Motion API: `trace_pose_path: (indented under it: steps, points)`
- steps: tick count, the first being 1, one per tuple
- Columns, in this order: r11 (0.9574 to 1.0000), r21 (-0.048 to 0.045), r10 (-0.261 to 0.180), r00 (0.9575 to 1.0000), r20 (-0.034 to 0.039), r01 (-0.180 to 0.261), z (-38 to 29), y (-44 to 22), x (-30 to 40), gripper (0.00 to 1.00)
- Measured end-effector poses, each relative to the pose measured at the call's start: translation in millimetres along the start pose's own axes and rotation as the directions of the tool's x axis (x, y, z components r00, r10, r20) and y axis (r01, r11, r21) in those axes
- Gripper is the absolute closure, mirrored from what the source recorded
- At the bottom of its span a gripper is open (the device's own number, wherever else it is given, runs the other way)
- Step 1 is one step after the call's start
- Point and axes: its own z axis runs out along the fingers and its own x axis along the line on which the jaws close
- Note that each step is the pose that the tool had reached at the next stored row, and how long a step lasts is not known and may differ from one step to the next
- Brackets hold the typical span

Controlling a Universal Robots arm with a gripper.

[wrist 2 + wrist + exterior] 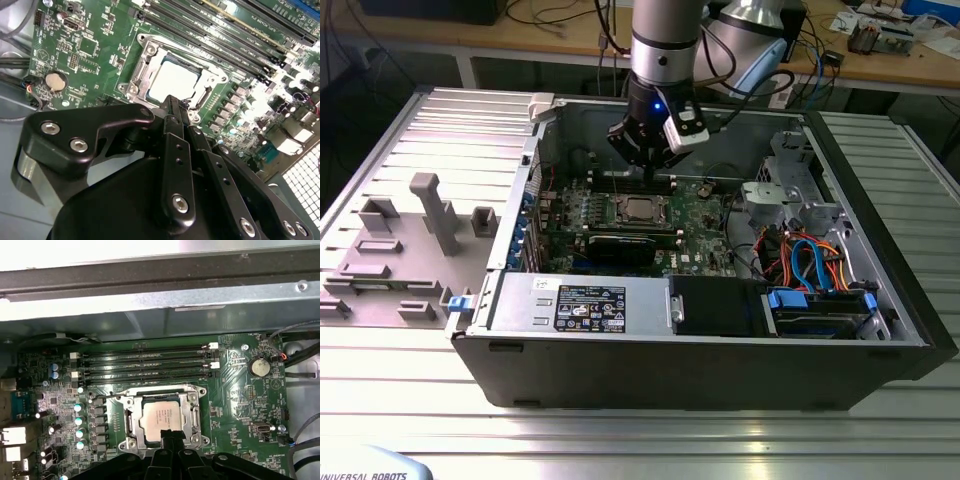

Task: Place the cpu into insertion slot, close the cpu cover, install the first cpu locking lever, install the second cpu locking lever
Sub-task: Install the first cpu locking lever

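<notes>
Here, the cpu lies flat inside the insertion slot, under the lowered cpu cover, while the claw, tips pressed together and empty, hovers just above the slot's edge, seemingly set to push, not grip.

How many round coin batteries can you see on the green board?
1. The battery lies near the board's edge, apart from the chip socket; the hand may hide others.

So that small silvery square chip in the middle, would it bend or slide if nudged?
The small silvery square chip looks flat and metal-topped, so probably stiff. A silvery metal frame surrounds it, so a nudge likely wouldn't slide it. Being flat, it shouldn't roll.
</notes>
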Motion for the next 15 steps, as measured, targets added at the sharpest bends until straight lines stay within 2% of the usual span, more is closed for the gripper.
trace_pose_path:
  steps: [15]
  points:
    - [1.0000,0.0000,0.000,1.0000,0.0006,0.000,0.0,-0.1,0.8,0.89]
